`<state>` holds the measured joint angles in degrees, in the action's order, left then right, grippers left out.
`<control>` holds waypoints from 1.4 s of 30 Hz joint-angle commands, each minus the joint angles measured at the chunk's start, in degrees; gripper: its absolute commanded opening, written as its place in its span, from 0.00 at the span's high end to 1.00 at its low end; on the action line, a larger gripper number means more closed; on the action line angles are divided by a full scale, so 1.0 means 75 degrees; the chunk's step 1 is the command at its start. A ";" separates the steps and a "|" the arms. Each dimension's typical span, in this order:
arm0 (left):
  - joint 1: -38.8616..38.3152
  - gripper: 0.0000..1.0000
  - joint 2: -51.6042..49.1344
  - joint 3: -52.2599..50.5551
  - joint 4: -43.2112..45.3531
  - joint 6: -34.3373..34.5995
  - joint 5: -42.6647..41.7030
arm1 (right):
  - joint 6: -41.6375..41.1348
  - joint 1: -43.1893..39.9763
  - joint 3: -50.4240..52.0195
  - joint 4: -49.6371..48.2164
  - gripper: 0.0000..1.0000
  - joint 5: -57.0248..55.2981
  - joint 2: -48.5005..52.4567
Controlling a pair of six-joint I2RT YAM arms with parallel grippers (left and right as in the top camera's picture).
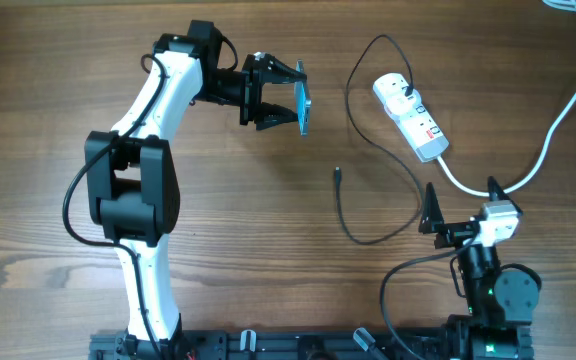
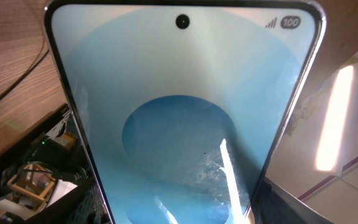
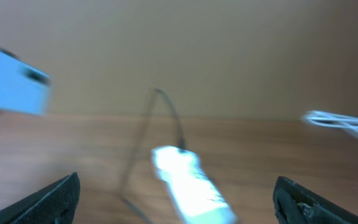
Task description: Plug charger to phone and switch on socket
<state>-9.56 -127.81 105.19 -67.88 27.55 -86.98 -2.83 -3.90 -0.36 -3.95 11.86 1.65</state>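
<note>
My left gripper [image 1: 286, 102] is shut on the phone [image 1: 303, 103] and holds it on edge above the table, screen turned toward the left. In the left wrist view the cyan screen [image 2: 185, 118] fills the frame between my fingers. The charger's thin black cable [image 1: 353, 100] runs from its plug in the socket [image 1: 411, 116] and loops round to the connector tip [image 1: 338, 173] lying on the table. My right gripper [image 1: 446, 222] is open and empty below the socket, which shows blurred in the right wrist view [image 3: 188, 183] between the fingertips.
The socket's thick white cord [image 1: 558, 120] runs off to the top right corner. The phone appears at the left edge of the right wrist view [image 3: 11, 81]. The arm bases stand at the front edge of the wooden table [image 1: 28, 80].
</note>
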 commanded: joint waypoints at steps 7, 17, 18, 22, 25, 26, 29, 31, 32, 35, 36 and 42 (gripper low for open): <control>0.0064 0.33 0.0341 0.0166 -0.0012 -0.0009 -0.0449 | -0.9031 0.0026 -0.0032 -0.2075 0.00 0.4336 -0.0026; 0.0061 0.33 0.0341 0.0166 -0.0009 -0.0012 -0.0449 | -0.2498 0.0026 -0.7504 0.6228 0.00 0.3812 0.4366; 0.0061 0.33 0.0341 0.0166 -0.0009 -0.0012 -0.0449 | -0.2451 0.0026 -0.8349 0.7495 0.00 0.3453 0.5243; 0.0061 0.33 0.0341 0.0166 -0.0012 -0.0012 -0.0449 | -0.1784 0.0026 -0.8594 0.7819 0.00 0.5435 0.6525; 0.0061 0.33 0.0341 0.0166 -0.0012 -0.0015 -0.0449 | -0.1594 0.0845 -0.8891 0.8894 0.01 0.2014 0.6642; 0.0061 0.33 0.0341 0.0166 -0.0012 -0.0015 -0.0449 | -0.1591 0.1215 -0.9028 0.9273 0.01 0.1087 0.6677; 0.0061 0.33 0.0341 0.0166 -0.0012 -0.0015 -0.0449 | -0.2326 0.2591 -0.9296 1.0261 0.01 -0.1236 0.6886; 0.0061 0.33 0.0341 0.0166 -0.0009 -0.0015 -0.0449 | -0.2745 0.3544 -0.9416 0.9976 0.00 -0.1585 0.6968; 0.0061 0.33 0.0341 0.0166 -0.0012 -0.0015 -0.0449 | -0.2853 0.3719 -0.9518 0.9908 0.00 -0.1612 0.7047; 0.0061 0.33 0.0341 0.0166 -0.0012 -0.0015 -0.0449 | -0.2879 0.4141 -1.0384 0.9970 0.01 -0.1667 0.7909; 0.0061 0.33 0.0341 0.0166 -0.0012 -0.0012 -0.0449 | -0.2876 0.4194 -1.0666 1.0040 0.01 -0.1801 0.8236; 0.0061 0.33 0.0341 0.0166 -0.0012 -0.0012 -0.0449 | -0.2162 0.4269 -1.2048 0.9978 0.00 -0.1597 0.9189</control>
<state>-9.56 -127.76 105.30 -67.92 27.55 -87.57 -25.17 27.73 -87.90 71.79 -2.90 70.83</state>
